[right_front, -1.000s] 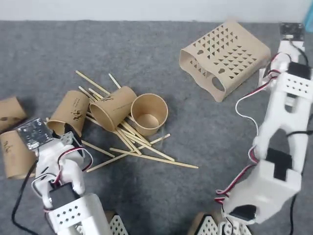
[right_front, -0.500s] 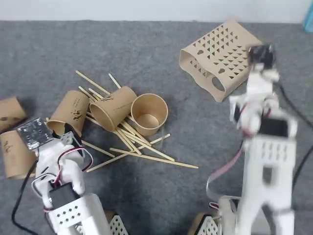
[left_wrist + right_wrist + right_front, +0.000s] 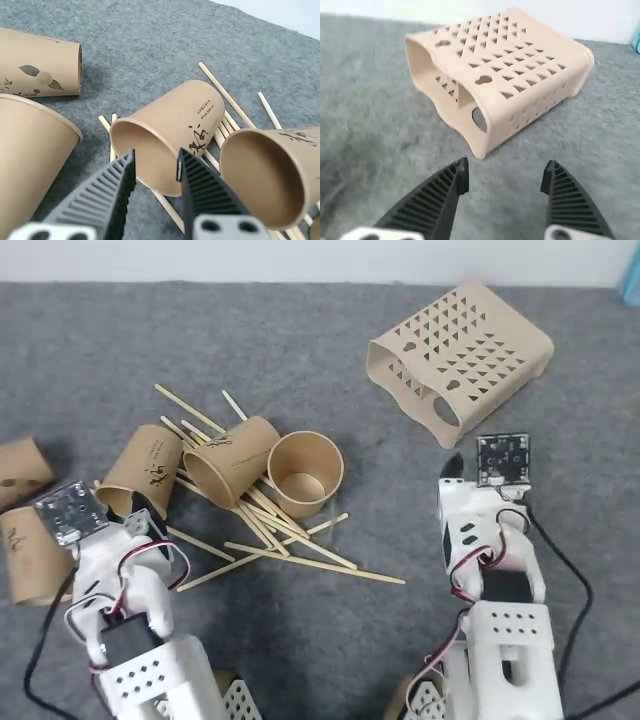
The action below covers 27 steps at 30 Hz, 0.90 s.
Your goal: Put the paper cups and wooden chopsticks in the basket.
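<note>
Several brown paper cups lie at the left of the grey mat; one cup (image 3: pixel 305 473) stands mouth up, another (image 3: pixel 232 460) lies beside it. Wooden chopsticks (image 3: pixel 290 558) are scattered under and around them. The beige perforated basket (image 3: pixel 460 360) lies on its side at the far right, its mouth facing the cups. My left gripper (image 3: pixel 155 162) is open just in front of the rim of a lying cup (image 3: pixel 170 132), holding nothing. My right gripper (image 3: pixel 507 167) is wide open and empty, a short way before the basket (image 3: pixel 510 75), and appears in the high view as right gripper (image 3: pixel 452 468).
Two more cups (image 3: pixel 20 470) (image 3: pixel 30 555) lie at the left edge of the mat. A further cup (image 3: pixel 272 170) lies with its mouth toward the left wrist camera, over chopsticks (image 3: pixel 222 92). Bare grey mat (image 3: pixel 400 500) lies between the pile and the right arm.
The right arm has drawn back from beside the basket toward the near edge and now sits low in front of it. The left arm, cups and chopsticks have not moved.
</note>
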Available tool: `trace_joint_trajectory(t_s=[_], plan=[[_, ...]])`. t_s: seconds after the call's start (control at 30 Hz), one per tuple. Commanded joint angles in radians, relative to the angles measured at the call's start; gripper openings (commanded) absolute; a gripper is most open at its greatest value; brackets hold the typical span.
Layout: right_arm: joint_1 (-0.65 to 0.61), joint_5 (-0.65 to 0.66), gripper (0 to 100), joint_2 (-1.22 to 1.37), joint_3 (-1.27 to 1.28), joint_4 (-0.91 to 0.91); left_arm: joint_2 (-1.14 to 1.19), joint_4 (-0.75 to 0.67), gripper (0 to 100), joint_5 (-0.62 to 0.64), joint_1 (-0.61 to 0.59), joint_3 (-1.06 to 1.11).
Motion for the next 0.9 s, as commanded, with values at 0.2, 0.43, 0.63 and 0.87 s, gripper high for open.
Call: trace_joint_trajectory(t_s=[0.2, 0.43, 0.63, 0.87], plan=[[-0.015, -0.08, 24.9, 0.361, 0.003, -0.461, -0.012, -0.023, 14, -0.011, 0.006, -0.004], [0.047, -0.083, 24.9, 0.82, -0.233, -0.627, -0.012, -0.023, 14, -0.011, 0.006, -0.004], [0.068, -0.084, 24.9, 0.974, -0.414, -0.576, -0.012, -0.023, 14, -0.011, 0.006, -0.004], [0.145, -0.18, 24.7, 0.983, -0.577, -0.564, -0.012, -0.023, 14, -0.011, 0.006, -0.004]])
